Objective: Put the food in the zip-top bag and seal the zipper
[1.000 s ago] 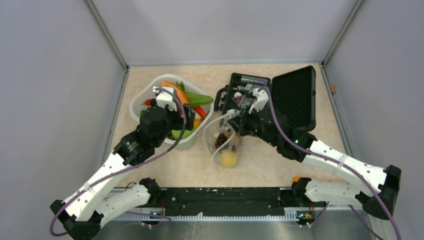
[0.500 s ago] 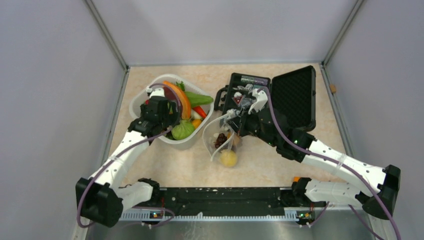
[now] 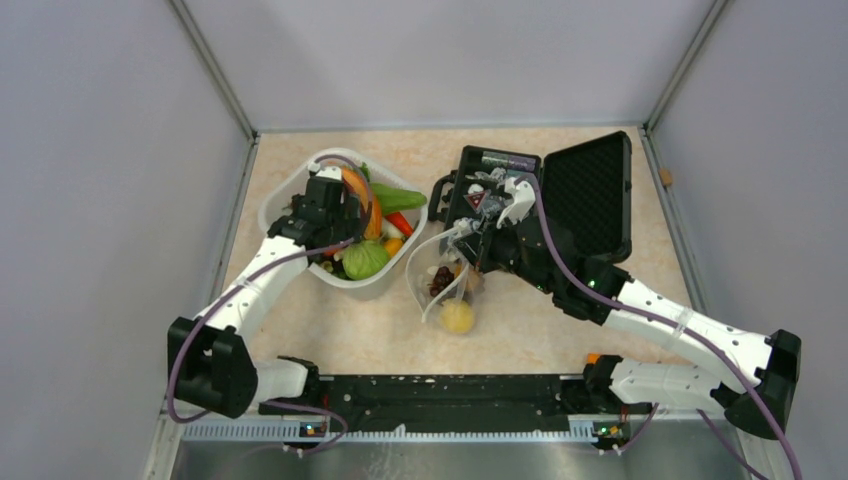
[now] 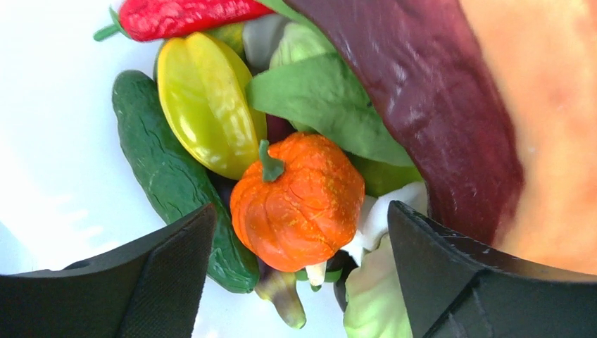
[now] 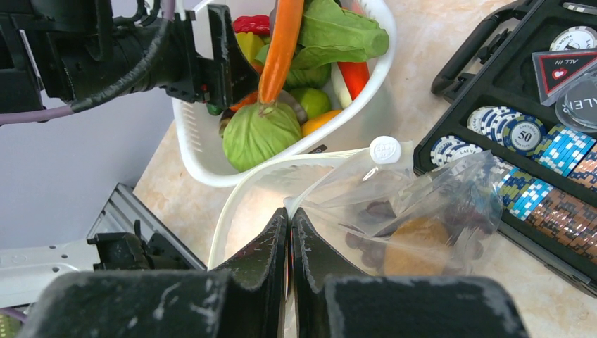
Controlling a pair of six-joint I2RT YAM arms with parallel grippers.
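Note:
The clear zip-top bag point(image 3: 440, 283) lies between the basket and the case, with dark grapes point(image 3: 441, 280) and a yellow lemon point(image 3: 457, 317) inside. My right gripper point(image 5: 290, 215) is shut on the bag's mouth edge, and the whitish zipper point(image 5: 229, 204) curves away from it. My left gripper point(image 4: 299, 232) is open, low over the food in the white basket point(image 3: 285, 195), and empty. An orange pumpkin point(image 4: 296, 201) lies between its fingers. A cucumber point(image 4: 169, 176), a yellow starfruit point(image 4: 208, 102), a red chili point(image 4: 183, 15) and green leaves point(image 4: 324, 98) lie around it.
An open black case point(image 3: 590, 190) with poker chips point(image 5: 521, 134) stands right of the bag, its lid up at the right. The basket also holds a long carrot point(image 5: 281, 42) and a green cabbage point(image 5: 262, 134). Grey walls close in the table.
My left arm has moved down, lowering its gripper toward the food in the basket. The right gripper and the bag have not moved.

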